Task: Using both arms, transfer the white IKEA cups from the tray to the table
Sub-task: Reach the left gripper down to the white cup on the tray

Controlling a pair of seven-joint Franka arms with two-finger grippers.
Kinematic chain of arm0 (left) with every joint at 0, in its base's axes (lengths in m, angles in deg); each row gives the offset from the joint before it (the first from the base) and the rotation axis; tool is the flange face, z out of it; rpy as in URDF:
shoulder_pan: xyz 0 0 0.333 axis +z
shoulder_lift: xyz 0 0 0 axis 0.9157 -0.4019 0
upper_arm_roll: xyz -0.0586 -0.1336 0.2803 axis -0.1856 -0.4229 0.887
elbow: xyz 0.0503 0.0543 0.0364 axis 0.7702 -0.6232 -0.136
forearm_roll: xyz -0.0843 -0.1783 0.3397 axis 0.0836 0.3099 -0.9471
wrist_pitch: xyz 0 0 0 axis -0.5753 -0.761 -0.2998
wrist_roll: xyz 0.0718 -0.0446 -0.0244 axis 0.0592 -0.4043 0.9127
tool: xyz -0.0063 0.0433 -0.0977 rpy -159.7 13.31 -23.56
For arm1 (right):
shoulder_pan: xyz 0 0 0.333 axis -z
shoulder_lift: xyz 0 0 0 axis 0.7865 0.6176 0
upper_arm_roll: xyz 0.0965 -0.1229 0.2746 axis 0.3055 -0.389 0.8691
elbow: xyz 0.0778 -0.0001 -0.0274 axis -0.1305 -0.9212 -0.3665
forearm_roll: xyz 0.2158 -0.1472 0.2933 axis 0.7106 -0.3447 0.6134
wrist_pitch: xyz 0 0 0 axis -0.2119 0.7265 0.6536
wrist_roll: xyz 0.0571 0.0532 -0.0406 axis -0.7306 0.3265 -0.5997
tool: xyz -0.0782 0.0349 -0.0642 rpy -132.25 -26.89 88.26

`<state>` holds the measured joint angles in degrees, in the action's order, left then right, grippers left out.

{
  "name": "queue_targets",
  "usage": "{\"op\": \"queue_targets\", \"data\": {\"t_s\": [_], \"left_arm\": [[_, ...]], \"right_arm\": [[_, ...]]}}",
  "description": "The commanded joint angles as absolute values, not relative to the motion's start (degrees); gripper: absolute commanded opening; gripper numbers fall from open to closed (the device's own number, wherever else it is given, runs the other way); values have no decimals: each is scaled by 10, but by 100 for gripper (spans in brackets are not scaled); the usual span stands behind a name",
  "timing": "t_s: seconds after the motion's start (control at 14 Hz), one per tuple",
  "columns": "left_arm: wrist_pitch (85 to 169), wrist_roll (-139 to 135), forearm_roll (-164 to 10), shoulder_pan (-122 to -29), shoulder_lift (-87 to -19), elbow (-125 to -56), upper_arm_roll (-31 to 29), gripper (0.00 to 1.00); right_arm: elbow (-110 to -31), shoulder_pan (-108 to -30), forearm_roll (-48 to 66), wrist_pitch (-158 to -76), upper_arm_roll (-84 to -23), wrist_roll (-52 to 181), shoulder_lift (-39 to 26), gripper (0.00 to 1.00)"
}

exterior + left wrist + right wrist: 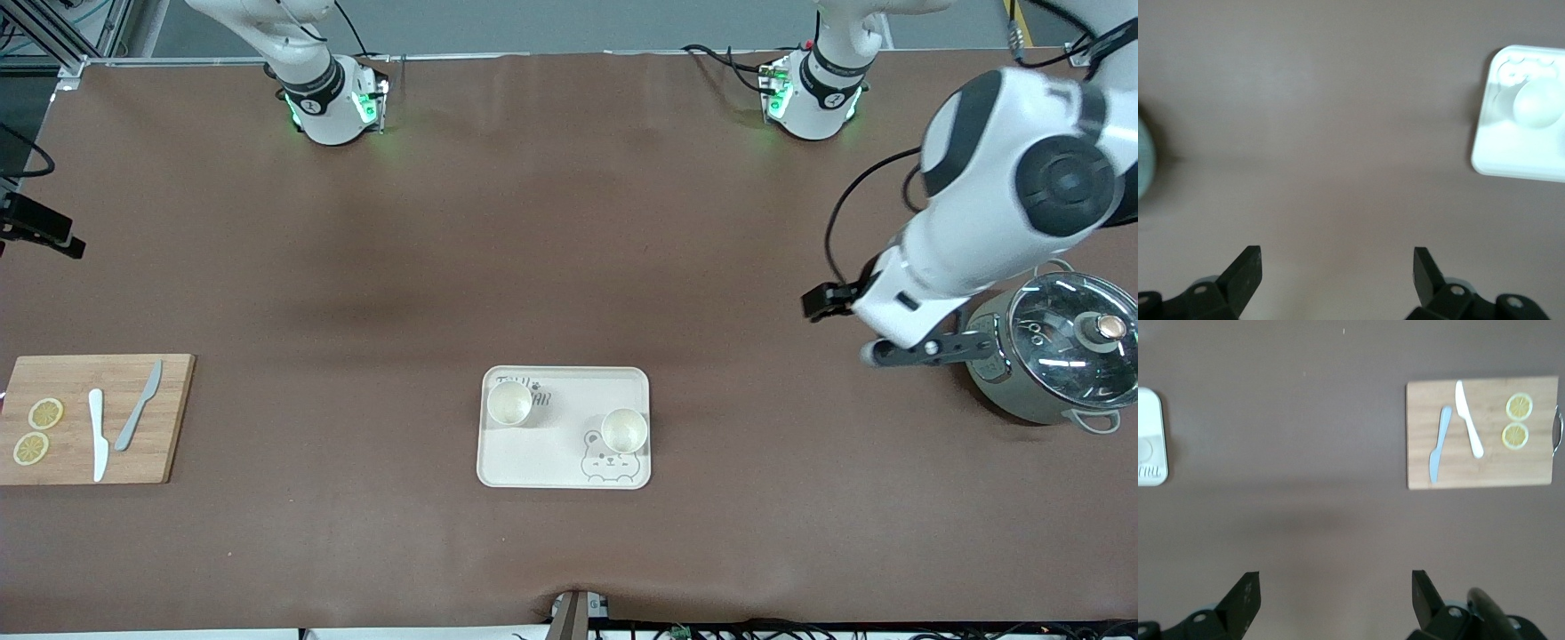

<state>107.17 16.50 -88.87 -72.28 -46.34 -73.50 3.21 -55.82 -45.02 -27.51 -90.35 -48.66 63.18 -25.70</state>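
1. The left gripper (1337,277) hangs in the air over bare brown table (569,231), its two black fingers (1245,270) spread wide with nothing between them.
2. In the left wrist view, the cream tray (1511,157) lies well clear of those fingers, off to one side of the open gap, with one white cup (1538,107) standing on it.
3. A grey pot with a glass lid (1058,356) sits just beside the left arm's wrist at that arm's end of the table; only its edge shows in the wrist view.
4. The right gripper (1336,599) also hangs over bare table, its fingers (1243,593) spread wide and empty.
5. Well ahead of the right fingers lies a wooden cutting board (1481,470) carrying a grey knife (1439,443), a white knife (1468,419) and two lemon slices (1517,421).
6. The tray's edge shows well off to the side of the right fingers, apart from them.
7. In the front view, both white IKEA cups stand upright on the tray: one cup (509,403) toward the right arm's end, the other cup (624,430) toward the left arm's end and nearer the front camera, just above the printed bear (606,466).
8. The two cups stand apart, and neither gripper touches them.
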Motion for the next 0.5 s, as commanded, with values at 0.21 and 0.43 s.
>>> {"op": "queue_targets", "data": {"t_s": [0.21,0.43], "left_arm": [[1231,287,-897,-777,-577,-702,32,100],[1272,337,-897,-815,-655,-635,39,100]], "right_arm": [[-551,-447,-270,-951,-477,624,-225,100],[-550,-454,-272,-958,-477,625,-218,100]]}}
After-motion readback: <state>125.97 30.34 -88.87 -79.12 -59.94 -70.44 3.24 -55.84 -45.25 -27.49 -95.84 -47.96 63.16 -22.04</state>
